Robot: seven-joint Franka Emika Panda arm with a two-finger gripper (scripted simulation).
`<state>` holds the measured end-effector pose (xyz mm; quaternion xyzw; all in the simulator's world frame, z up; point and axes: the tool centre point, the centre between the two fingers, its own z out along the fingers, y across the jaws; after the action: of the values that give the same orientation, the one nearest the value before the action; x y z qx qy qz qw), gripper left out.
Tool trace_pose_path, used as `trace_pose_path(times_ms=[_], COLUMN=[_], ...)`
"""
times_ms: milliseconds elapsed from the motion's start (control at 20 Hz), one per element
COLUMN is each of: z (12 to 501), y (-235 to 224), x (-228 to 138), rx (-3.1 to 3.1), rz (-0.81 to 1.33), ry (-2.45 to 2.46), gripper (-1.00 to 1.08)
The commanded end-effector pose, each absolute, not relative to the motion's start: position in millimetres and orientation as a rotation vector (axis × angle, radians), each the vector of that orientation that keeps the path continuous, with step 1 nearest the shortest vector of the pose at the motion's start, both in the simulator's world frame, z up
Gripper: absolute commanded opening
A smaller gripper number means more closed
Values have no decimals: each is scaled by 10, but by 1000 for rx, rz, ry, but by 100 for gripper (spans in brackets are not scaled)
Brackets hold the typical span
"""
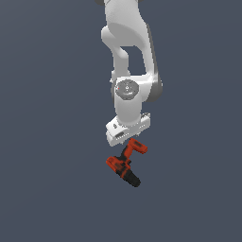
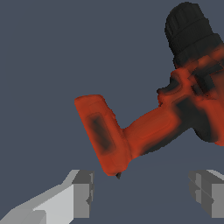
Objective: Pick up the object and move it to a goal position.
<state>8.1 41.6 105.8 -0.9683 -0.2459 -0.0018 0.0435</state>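
Note:
The object, a small red-orange and black drill point(image 1: 125, 163), lies on the dark grey floor just below the white gripper hand in the exterior view. Its black chuck tip point(image 1: 134, 179) points toward the lower right and its red handle base point(image 1: 137, 146) sits closest to the hand. From the wrist camera, the drill point(image 2: 153, 127) fills the middle and right, with its handle base point(image 2: 103, 135) just beyond the fingers. My gripper point(image 2: 142, 192) is open, its two grey fingers point(image 2: 83, 192) spread wide apart with nothing between them. No goal marker shows.
The plain dark grey-blue floor point(image 1: 47, 189) stretches all around the drill. The white arm point(image 1: 130, 52) rises above the hand to the frame's top edge.

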Motion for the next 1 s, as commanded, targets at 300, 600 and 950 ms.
trace_pose_path(times_ms=[300, 600, 950], z=[876, 762, 669], y=[561, 664, 761], x=[119, 146, 171], rx=[-2822, -2708, -2593], rz=[-47, -88, -133], ry=[-1058, -1256, -1427], gripper=[68, 68, 68])
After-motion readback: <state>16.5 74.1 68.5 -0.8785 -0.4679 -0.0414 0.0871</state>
